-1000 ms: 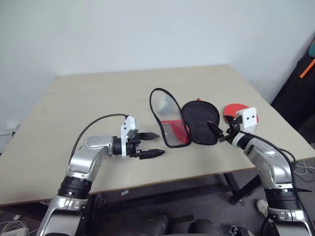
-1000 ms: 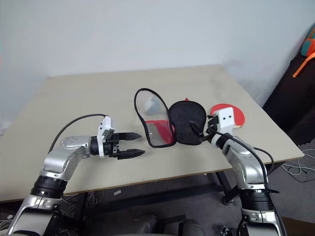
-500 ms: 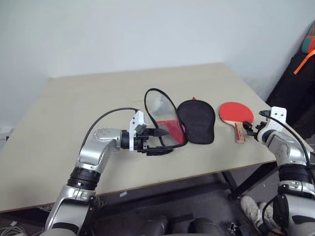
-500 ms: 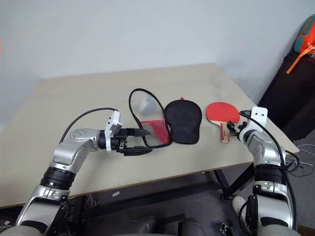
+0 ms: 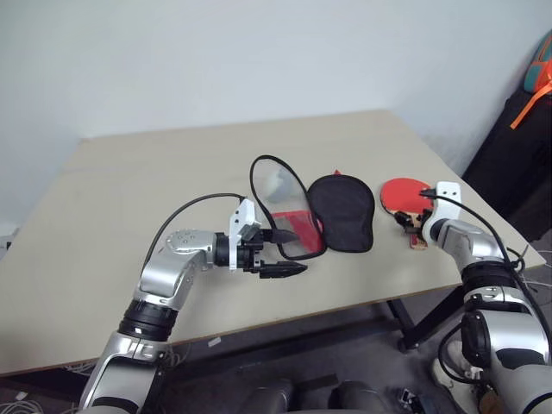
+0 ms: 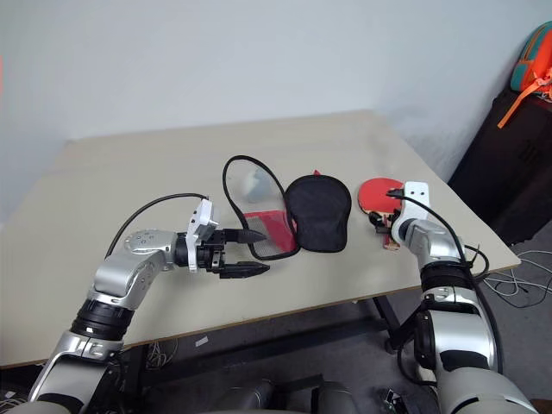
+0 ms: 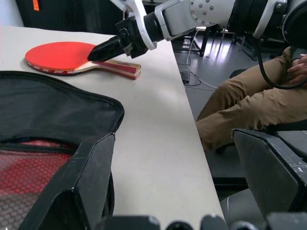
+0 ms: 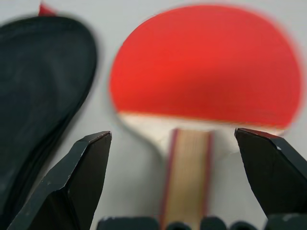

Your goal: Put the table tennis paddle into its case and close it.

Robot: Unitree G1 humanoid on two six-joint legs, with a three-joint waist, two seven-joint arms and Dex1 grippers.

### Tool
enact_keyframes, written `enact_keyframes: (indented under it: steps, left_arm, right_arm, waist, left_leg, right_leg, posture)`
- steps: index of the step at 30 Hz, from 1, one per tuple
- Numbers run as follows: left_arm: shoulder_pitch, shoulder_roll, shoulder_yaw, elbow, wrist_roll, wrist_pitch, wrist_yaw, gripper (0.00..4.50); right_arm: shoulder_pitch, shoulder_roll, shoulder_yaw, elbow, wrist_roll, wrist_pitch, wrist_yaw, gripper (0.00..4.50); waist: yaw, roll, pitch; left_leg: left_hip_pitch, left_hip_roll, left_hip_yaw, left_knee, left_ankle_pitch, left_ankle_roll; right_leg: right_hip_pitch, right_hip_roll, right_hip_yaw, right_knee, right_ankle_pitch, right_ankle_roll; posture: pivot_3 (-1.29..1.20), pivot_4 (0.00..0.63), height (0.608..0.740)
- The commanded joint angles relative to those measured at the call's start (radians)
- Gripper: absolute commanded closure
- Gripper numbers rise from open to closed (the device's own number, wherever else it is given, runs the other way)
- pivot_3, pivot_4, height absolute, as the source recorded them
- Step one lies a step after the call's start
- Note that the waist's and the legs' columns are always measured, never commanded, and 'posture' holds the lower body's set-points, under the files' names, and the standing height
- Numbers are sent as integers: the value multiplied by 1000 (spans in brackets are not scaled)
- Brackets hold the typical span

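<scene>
Right wrist view: the right gripper [image 8: 180, 191] has its two black fingers [image 8: 72, 182] spread wide, one on each side of the light wooden handle of the table tennis paddle [image 8: 206, 72], not touching it. The paddle lies flat on the table, red face up, the handle pointing toward the gripper. Just beside the paddle lies the black half of the case [image 8: 43, 81].

In the left eye view the right gripper [image 5: 412, 226] hangs low over the handle end of the paddle [image 5: 404, 193], close to the table's right edge. The left gripper [image 5: 287, 252] points across toward the right, its fingers parted and holding nothing, one tip over the near edge of the case's [image 5: 341, 212] red panel. The case lies unzipped in the middle of the table: the black half flat, the half with the clear window raised and ringed by its black zipper rim.

The table [image 5: 129, 198] is a pale beige board on dark legs, bare apart from these things. A plain light wall [image 5: 216, 60] stands behind it. At the far right stands something dark with an orange strap [image 5: 528, 108], and cables lie on the floor [image 5: 536, 259]. In the left wrist view a seated person's legs in tan trousers [image 7: 240, 110] show beyond the table edge.
</scene>
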Motion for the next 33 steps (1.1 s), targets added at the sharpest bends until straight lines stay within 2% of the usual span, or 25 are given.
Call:
enact_keyframes:
  steps: [1, 15, 20, 23, 24, 30, 31, 33]
  left_arm:
    - [-13, 1, 24, -11, -11, -21, 8, 298]
    - [-5, -15, 9, 32, -3, -66, 3, 298]
    - [-5, -20, 8, 51, 3, -86, -2, 298]
    - [-16, -33, 25, 38, -28, -55, 5, 298]
    - [-17, -34, 25, 39, -26, -59, 6, 298]
    - [30, -23, 16, 38, -6, -95, -1, 298]
    - [41, -20, 17, 34, -6, -97, -1, 298]
    - [56, -15, 16, 33, 0, -107, 0, 298]
  right_arm:
    - [-7, -2, 30, 15, -47, 1, -31, 23]
    - [79, 12, -28, -191, -24, 114, -118, 23]
    - [94, 45, -39, -196, -21, 63, -132, 23]
    - [84, 54, -46, -174, -28, 30, -150, 554]
    - [79, 53, -44, -165, -34, 24, -155, 853]
    - [55, 45, -37, -126, -46, -7, -165, 3046]
    - [52, 43, -39, -120, -45, -12, -168, 3251]
    - [47, 40, -51, -105, -40, -19, -178, 3316]
  waist:
    - [1, 0, 0]
    - [2, 0, 0]
    - [0, 1, -1]
    - [-1, 1, -1]
    - [-1, 1, -1]
    - [-1, 1, -1]
    - [-1, 1, -1]
    - [0, 1, -1]
  left_leg:
    - [0, 0, 0, 0, 0, 0]
    - [0, 0, 0, 1, 0, 0]
    - [0, 0, 0, 0, 0, 0]
    - [0, 0, 0, 0, 0, 0]
    - [0, 0, 0, 0, 0, 0]
    - [1, 0, 1, 1, 0, 0]
    - [1, 0, 1, 1, 0, 0]
    - [1, 0, 1, 1, 0, 0]
  right_leg:
    - [1, 0, 0, 0, 0, 0]
    - [1, 0, 0, 0, 0, 0]
    - [0, 0, 0, 0, 0, 0]
    - [0, 0, 1, 0, 0, 0]
    - [0, 0, 1, 0, 0, 0]
    - [1, 0, 1, 0, 0, 0]
    - [1, 0, 1, 0, 0, 0]
    - [1, 0, 1, 0, 0, 0]
  posture:
    - [0, 0, 740]
    - [0, 0, 740]
    - [0, 0, 740]
    - [0, 0, 740]
    - [0, 0, 740]
    - [0, 0, 740]
    - [0, 0, 740]
    - [0, 0, 740]
